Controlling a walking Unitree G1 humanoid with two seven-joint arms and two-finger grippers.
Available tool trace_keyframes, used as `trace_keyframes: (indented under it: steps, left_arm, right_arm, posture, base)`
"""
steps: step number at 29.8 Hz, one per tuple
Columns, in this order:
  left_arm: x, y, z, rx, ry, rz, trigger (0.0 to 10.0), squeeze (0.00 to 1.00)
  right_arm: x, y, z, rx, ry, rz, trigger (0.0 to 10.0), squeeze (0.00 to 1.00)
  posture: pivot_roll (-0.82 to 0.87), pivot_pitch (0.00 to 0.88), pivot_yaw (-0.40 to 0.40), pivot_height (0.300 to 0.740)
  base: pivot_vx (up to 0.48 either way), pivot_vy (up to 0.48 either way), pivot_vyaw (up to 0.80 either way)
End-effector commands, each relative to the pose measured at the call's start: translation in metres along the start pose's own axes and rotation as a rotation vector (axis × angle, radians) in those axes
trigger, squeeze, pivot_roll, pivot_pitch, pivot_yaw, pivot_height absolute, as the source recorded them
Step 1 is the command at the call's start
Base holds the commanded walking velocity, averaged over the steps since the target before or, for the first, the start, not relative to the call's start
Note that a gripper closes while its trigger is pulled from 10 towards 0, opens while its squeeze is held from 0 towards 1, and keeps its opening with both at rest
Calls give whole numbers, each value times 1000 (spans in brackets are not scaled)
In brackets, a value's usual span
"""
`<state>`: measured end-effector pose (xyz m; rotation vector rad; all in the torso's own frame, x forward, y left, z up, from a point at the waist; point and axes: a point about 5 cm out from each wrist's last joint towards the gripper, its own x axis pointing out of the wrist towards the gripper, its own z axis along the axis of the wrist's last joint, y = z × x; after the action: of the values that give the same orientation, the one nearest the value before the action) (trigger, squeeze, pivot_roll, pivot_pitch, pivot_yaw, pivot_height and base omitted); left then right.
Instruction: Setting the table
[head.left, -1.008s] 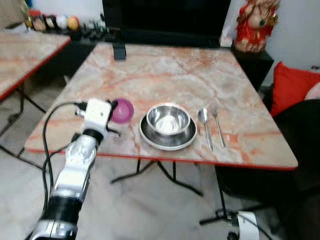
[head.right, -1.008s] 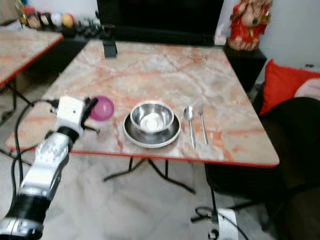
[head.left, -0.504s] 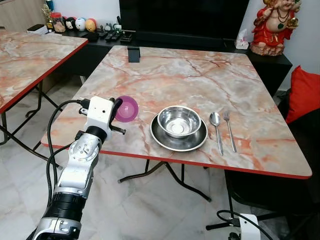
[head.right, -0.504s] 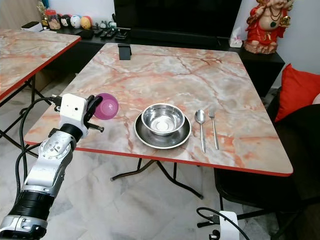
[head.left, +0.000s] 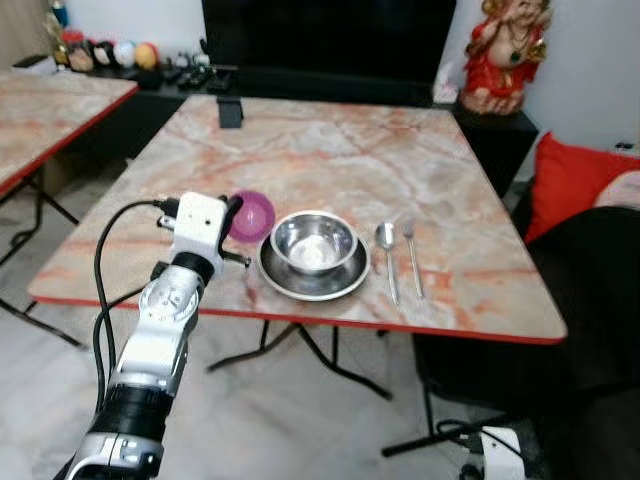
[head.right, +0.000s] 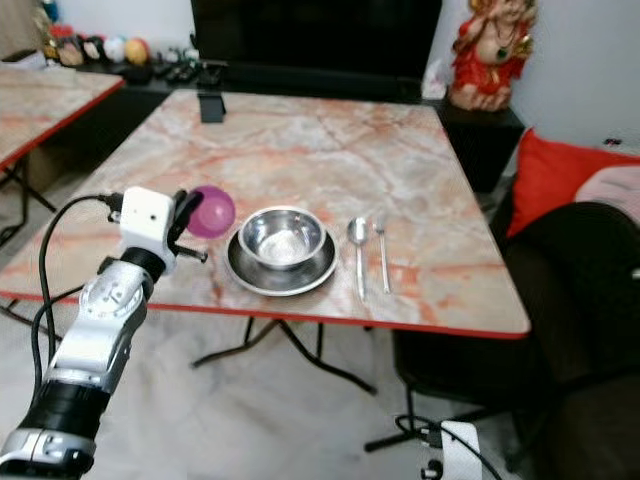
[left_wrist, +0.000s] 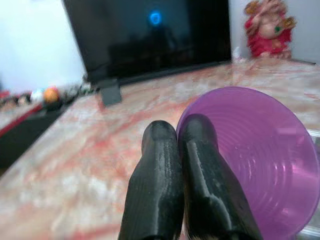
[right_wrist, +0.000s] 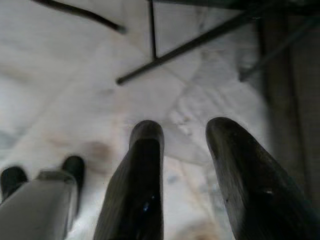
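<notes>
Purple cup (left_wrist: 260, 165) is held by its rim in the left gripper (left_wrist: 182, 150), whose jaws are pinched together on the thin wall, one finger inside and one outside, with the cup tipped on its side above the near left part of the worktop (head.left: 340, 160), just left of the steel bowl (head.left: 313, 243). It is judged to be light, thin plastic, ribbed inside, somewhat springy and smooth, so a rim pinch could slip or flex the wall if squeezed hard; a hold low on the rim with modest force is thought safest, and it is unlikely to break if dropped. One cup is counted. Outward from it, one steel bowl is seen sitting in one steel plate (head.left: 300, 285), and to their right one spoon (head.left: 387, 255) and one fork (head.left: 410, 255) are laid side by side, near each other but apart. These metal pieces are judged stiff, heavier and slippery. The right gripper (right_wrist: 185, 165) is hung low over the floor (right_wrist: 75, 85), jaws parted and empty.
</notes>
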<state>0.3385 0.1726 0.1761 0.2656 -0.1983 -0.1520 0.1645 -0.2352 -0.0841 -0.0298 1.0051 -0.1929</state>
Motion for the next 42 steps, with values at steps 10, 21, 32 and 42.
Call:
trace_keyframes:
  steps: [10,21,32,42]
  left_arm:
    - [6,26,5,-139,38,55,10000,0]
    - [4,31,-4,-329,188,-12,10000,0]
    - [7,35,3,-309,171,-9,10000,0]
    - [13,43,11,-352,153,47,10000,0]
  right_arm:
    - [0,0,1,10,-10,0,10000,0]
    - [0,2,0,15,-11,9,10000,0]
    - [0,3,0,26,-11,12,10000,0]
    - [0,3,2,26,-9,16,10000,0]
  posture:
    - [128,0,-88,707]
    - [127,0,-74,707]
    - [131,0,-74,707]
    - [117,0,-65,707]
  base:
    - [0,0,0]
    - [0,0,0]
    - [0,0,0]
    - [0,0,-249]
